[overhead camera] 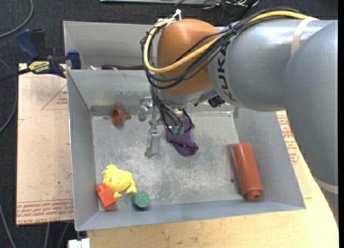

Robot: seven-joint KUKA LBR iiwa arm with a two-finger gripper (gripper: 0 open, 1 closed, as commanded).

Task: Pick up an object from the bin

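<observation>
Purple is what I am watching: a soft, crumpled purple thing (pixel 185 145) lies in the middle of the bin (pixel 80 134), a little toward the far wall, and the gripper (pixel 164 137) hangs right by it. The jaws look spread to me. One grey finger (pixel 153 145) reaches down to the floor on the left with bare metal around it, while the other sits up against the purple thing's far-left end. So the thing lies to the right of the gap, not squarely inside it, and I cannot say it is pinched. Its long axis runs from far-left to near-right, slanting away from the jaws. I judge that the next move calls for a small shift right and near before closing, or the fingers may catch only an edge. The red cylinder (pixel 246 172) lies well apart at the right, and the yellow toy (pixel 118 180), orange block (pixel 106 196) and green cap (pixel 141 200) huddle in the near-left corner.
</observation>
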